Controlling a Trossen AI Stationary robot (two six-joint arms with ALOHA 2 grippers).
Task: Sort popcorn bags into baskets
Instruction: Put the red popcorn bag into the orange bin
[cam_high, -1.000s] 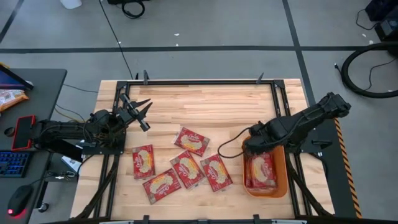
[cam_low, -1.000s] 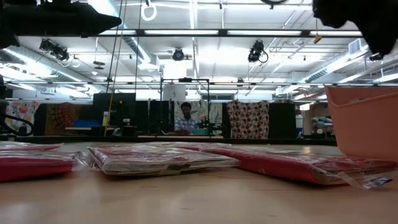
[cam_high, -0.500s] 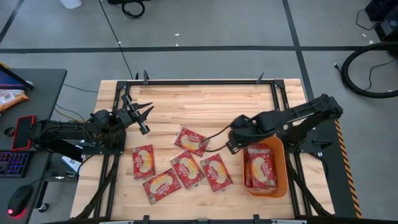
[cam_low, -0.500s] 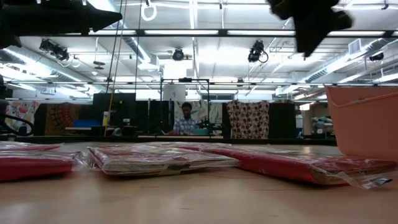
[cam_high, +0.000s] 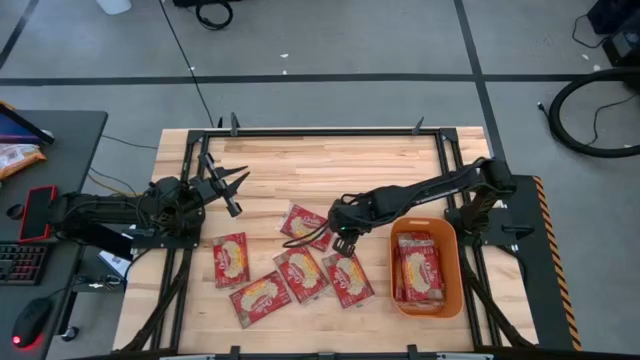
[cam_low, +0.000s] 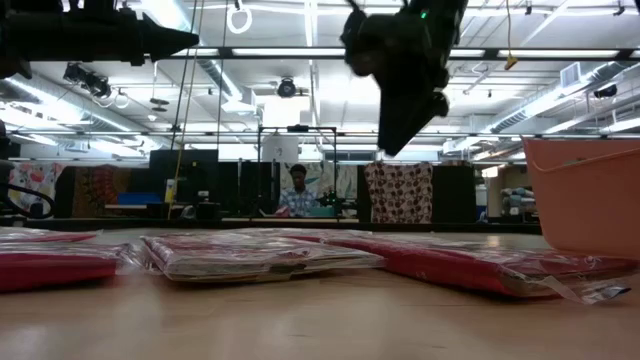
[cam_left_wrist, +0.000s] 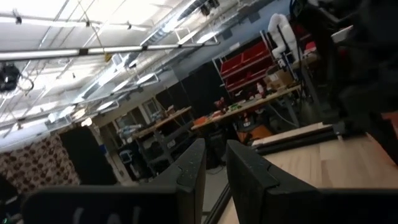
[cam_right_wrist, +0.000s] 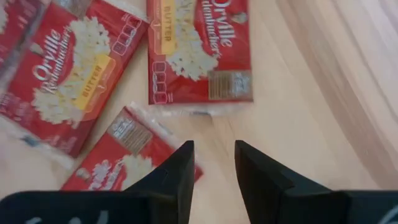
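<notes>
Right gripper (cam_high: 341, 240) above 5 loose popcorn bags (cam_high: 307, 226), fingers slightly parted, empty, left gripper (cam_high: 232, 189) raised, narrow gap

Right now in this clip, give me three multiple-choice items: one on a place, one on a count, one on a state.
1. Where is the right claw?
A. in the tub
B. above the loose bags
C. off the table

2. How many bags lie on the wood outside the tub?
A. two
B. five
C. nine

3. What does the right claw hold?
A. nothing
B. a bag
C. the tub

Key: B, it hangs over the bag cluster; B, five lie on the table; A, the wrist view shows bare fingers apart.
</notes>
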